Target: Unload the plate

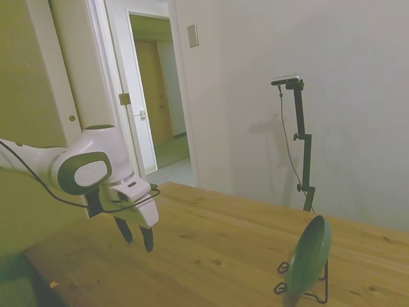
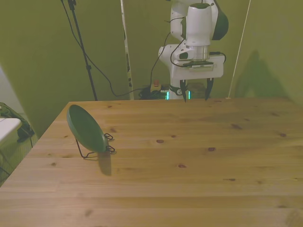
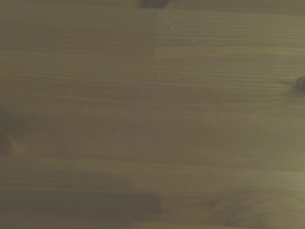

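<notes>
The green plate (image 2: 86, 128) leans nearly upright in a thin black wire stand (image 2: 97, 150) near the front view's left side of the wooden table (image 2: 189, 170). In the side view the plate (image 1: 308, 254) stands at the lower right, held by the stand (image 1: 314, 291). My gripper (image 2: 195, 91) hangs above the table's far edge, well away from the plate, open with nothing between its fingers. The side view shows my gripper (image 1: 136, 235) pointing down a little above the wood. The wrist view holds only blurred table boards (image 3: 152, 114).
Black cables (image 2: 102, 73) hang behind the table's far edge. A doorway (image 1: 160, 96) and a white wall show in the side view. Bare wood (image 2: 199, 142) lies between the gripper and the plate.
</notes>
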